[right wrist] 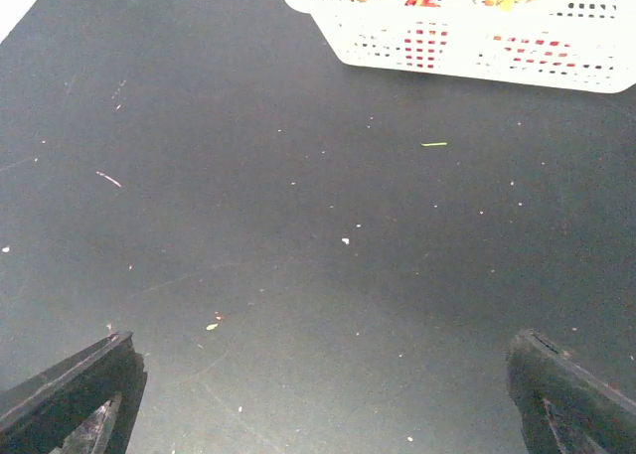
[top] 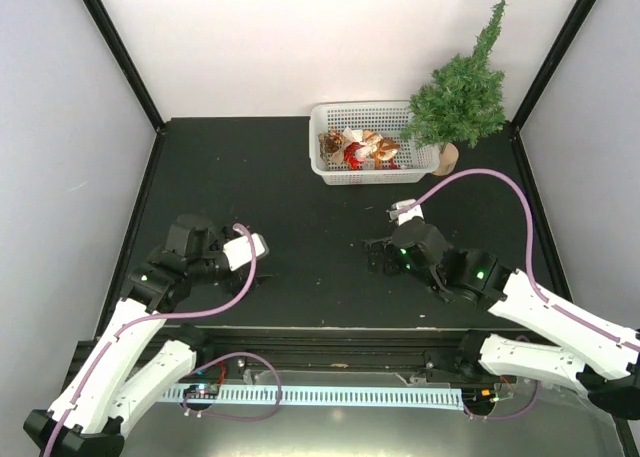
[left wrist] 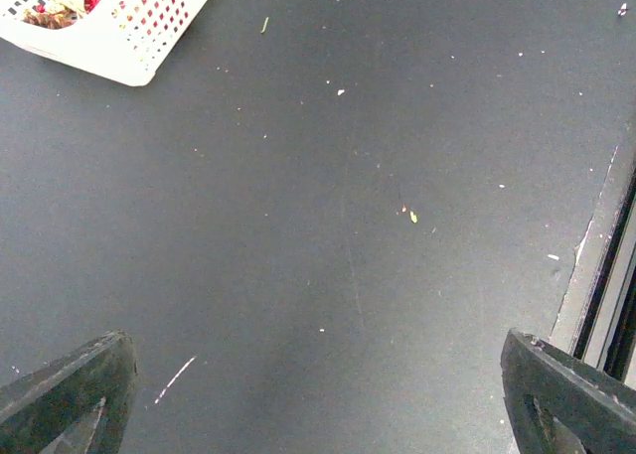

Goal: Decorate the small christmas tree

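Top camera looks down from behind; both low wrist cameras share the basket point(right wrist: 477, 57)

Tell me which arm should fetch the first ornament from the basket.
Probably right. The right fingers, open, sit closer to the white basket and small christmas tree; the left fingers are farther away.

This looks like a robotics lab test booth. Plain white walls point(top: 300, 47) and black frame posts point(top: 118, 52) enclose a black table point(top: 280, 187). A left arm point(top: 120, 342) and right arm point(top: 560, 322) are bolted at the table's near edge, beside a slotted cable strip point(top: 340, 395).
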{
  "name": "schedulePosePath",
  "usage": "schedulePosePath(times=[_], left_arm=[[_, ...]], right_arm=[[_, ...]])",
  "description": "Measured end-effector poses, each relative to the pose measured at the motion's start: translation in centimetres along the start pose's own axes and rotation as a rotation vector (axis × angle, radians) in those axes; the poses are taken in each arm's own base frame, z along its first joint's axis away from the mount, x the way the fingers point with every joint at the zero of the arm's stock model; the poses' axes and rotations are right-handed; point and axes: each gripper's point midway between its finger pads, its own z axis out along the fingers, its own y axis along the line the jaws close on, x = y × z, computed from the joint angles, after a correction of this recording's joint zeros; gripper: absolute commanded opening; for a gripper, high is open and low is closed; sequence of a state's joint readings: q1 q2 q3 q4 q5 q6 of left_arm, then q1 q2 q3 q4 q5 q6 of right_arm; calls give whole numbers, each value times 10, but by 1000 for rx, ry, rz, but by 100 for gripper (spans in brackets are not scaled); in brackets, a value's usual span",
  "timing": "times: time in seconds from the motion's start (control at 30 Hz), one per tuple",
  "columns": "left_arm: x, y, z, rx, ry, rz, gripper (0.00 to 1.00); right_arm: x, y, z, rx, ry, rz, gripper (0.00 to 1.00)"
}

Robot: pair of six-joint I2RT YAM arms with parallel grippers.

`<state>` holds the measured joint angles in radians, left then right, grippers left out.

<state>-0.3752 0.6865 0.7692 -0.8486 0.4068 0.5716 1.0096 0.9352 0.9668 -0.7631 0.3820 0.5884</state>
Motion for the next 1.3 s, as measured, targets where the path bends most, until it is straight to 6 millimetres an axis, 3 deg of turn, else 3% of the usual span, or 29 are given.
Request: schedulePosePath(times=[0.27, 0.6, 0.8, 0.87, 0.97, 1.07, 1.17, 1.3], left_arm=[[1, 4, 0, -16, 3, -17, 99], [4, 12, -1, -38, 9, -66, 99], [5, 17, 1, -33, 17, -106, 99], [3, 22, 2, -34, 14, -122, 99], [3, 31, 5, -41, 19, -150, 99], [3, 44, 8, -46, 31, -190, 99], [3, 54, 12, -47, 34, -219, 99], [-2, 58, 12, -55, 8, -213, 99]], right_arm=[[-7, -7, -1, 39, -39, 6, 100], [-7, -9, 16, 117, -14, -24, 100], [-24, -19, 12, 148, -61, -15, 100], [-43, -36, 9, 194, -97, 15, 100], [-88, -74, -3, 274, -191, 107, 100], [-144, -110, -26, 358, -339, 177, 100], [-193, -121, -43, 408, -461, 177, 100], [-248, -145, -47, 485, -576, 193, 100]])
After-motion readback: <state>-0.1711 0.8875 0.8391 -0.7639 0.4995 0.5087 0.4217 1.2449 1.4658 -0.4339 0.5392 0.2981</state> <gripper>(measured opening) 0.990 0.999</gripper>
